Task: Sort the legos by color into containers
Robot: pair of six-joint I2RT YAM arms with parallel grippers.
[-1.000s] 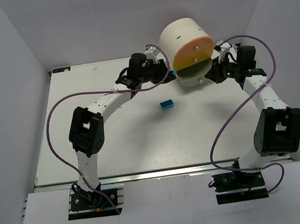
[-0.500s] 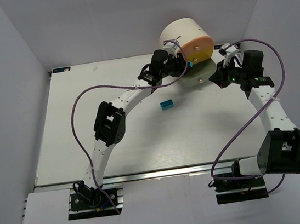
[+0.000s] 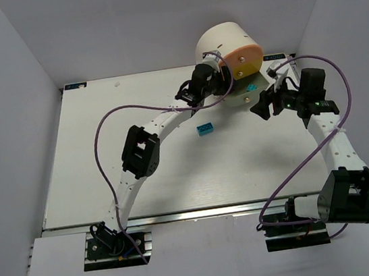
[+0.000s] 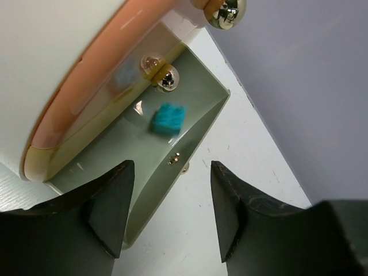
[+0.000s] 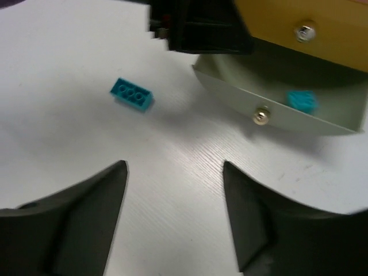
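One cyan lego (image 4: 168, 119) lies inside the pulled-out pale green drawer (image 4: 201, 123) of the cream cabinet (image 3: 223, 41); it also shows from above as the cyan lego (image 3: 251, 87) and in the right wrist view as the cyan lego (image 5: 302, 100). A second cyan lego (image 3: 204, 129) lies on the table, the same lego (image 5: 132, 95) in the right wrist view. My left gripper (image 4: 169, 201) hovers open over the drawer's front edge, holding nothing. My right gripper (image 5: 175, 195) stands open above bare table, just in front of the drawer knob (image 5: 261, 116).
Above the green drawer sit a shut yellow drawer (image 5: 299, 23) and an orange one (image 3: 242, 59), each with a small knob. The left arm's black wrist (image 5: 201, 29) is close to the drawer's left corner. The white table (image 3: 140, 164) stretches left and forward.
The left arm swung right to the drawer and let go of a cyan lego, which now lies inside. The right gripper opened and pulled back from the drawer knob.
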